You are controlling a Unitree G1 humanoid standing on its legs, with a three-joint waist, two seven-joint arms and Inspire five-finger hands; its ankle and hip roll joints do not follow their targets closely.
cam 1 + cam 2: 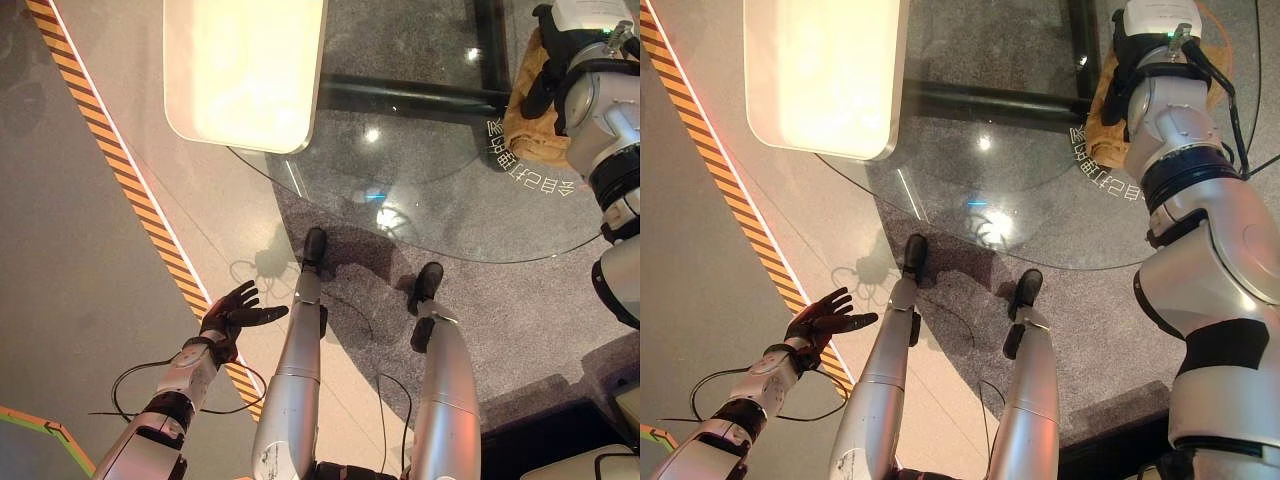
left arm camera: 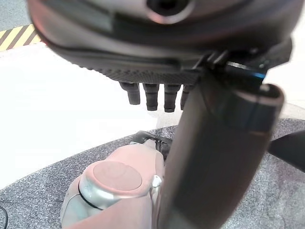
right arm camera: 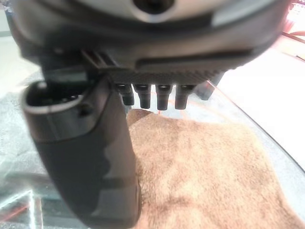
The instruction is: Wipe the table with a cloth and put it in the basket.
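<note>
A tan cloth (image 1: 522,128) lies on the round glass table (image 1: 420,200), at its far right side. My right hand (image 1: 548,70) rests on top of the cloth with its fingers (image 3: 152,98) straight, so it is open. In the right wrist view the cloth (image 3: 205,167) spreads flat past the thumb. My left hand (image 1: 232,315) hangs over the floor at the lower left, away from the table. It is open with fingers (image 2: 157,98) spread and holds nothing.
A bright white rounded panel (image 1: 245,70) lies at the table's far left edge. A black bar (image 1: 410,97) runs under the glass. Yellow-and-black striped tape (image 1: 120,170) crosses the floor on the left, beside a grey carpet (image 1: 520,310).
</note>
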